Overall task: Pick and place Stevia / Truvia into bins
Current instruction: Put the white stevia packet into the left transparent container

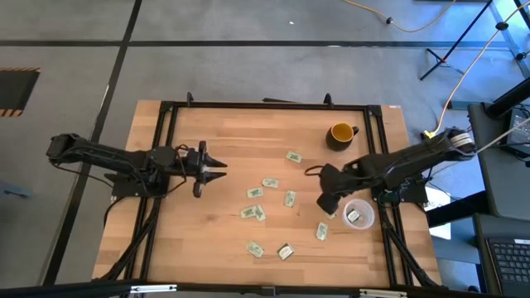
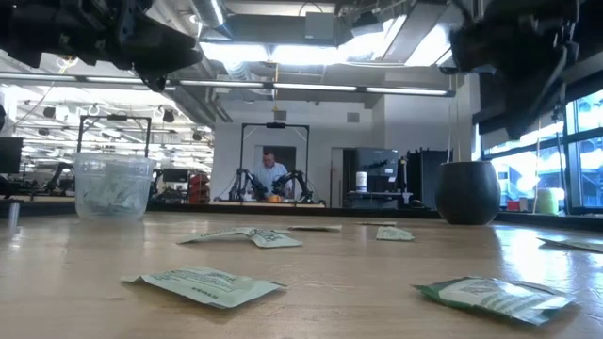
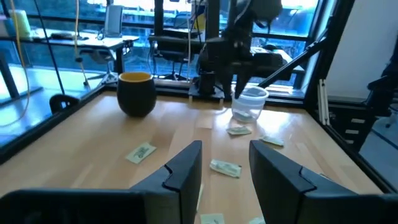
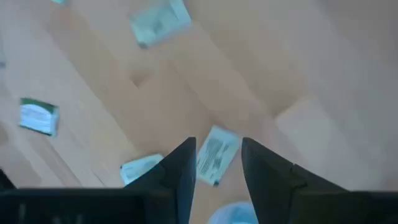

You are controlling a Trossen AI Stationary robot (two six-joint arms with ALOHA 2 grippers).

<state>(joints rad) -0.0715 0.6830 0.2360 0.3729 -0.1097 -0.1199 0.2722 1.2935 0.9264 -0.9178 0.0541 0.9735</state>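
Overhead, a pale wooden table [image 1: 207, 240] framed in black metal stands on a grey floor, and the level view past it opens on a long workshop with ceiling lights, benches and a person far back at another pair of arms. A yellow-orange mug [image 1: 340, 133] with a dark outside sits on the wood just behind the right arm. The right gripper [image 1: 325, 203] hangs over the table, its fingers [image 4: 180, 171] apart with nothing clamped between them; directly beneath the gap lies one packet [image 4: 216, 155] of Stevia / Truvia, flat on the wood, with another just to one side of the fingers and two more farther ahead. A clear plastic cup [image 1: 358, 214], one of the bins, stands just beside this gripper on its outer side, with packets already inside it. The left gripper [image 1: 222, 170] waits well apart from all this, out over the table's left half, its fingers [image 3: 186, 171] likewise spread and empty. Ahead of it, between the two grippers, about ten packets [image 1: 254, 192] lie scattered flat on the wood, the nearest still clear of its fingertips, the farthest beside the cup [image 3: 250, 104].
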